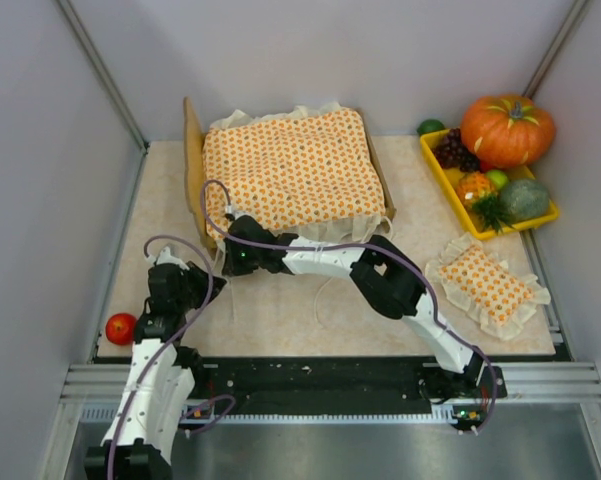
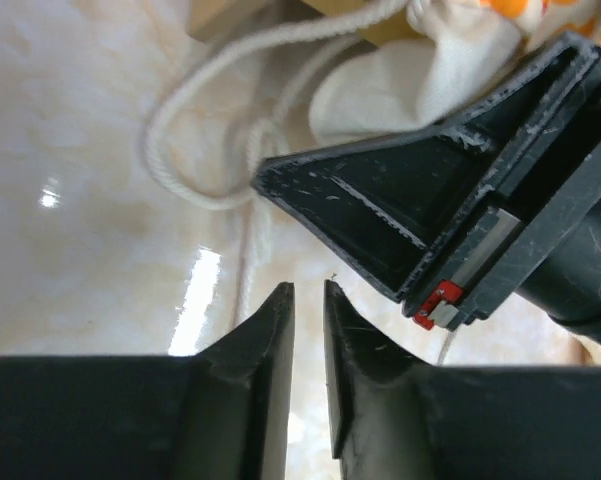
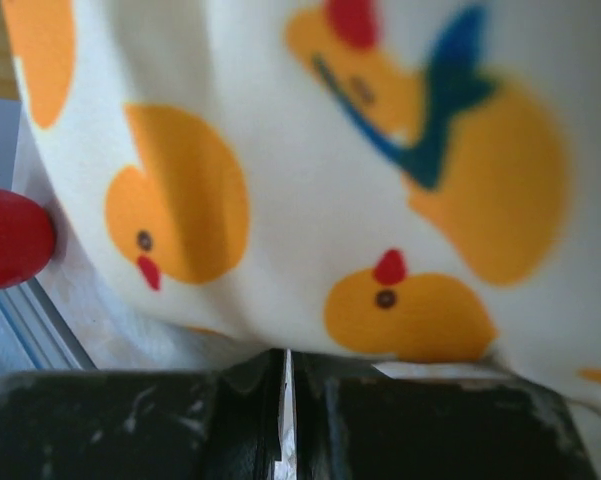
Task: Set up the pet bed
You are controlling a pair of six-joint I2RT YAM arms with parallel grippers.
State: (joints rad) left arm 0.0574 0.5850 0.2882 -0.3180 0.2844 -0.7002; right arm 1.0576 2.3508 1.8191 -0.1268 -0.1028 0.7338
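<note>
The pet bed stands at the back middle of the table, its plywood headboard on the left. An orange-dotted ruffled bedspread covers it. My right gripper has reached across to the bed's front-left corner. In the right wrist view the duck-print fabric drapes over that gripper, which is shut on a white cord. My left gripper hovers just left of it, low over the table. Its jaws stand a narrow gap apart with nothing between them. The right finger shows ahead.
A white cord loops on the table by the bed corner. A small ruffled pillow lies at the right. A yellow tray with a pumpkin and other fruit sits at the back right. A red fruit rests at the front left.
</note>
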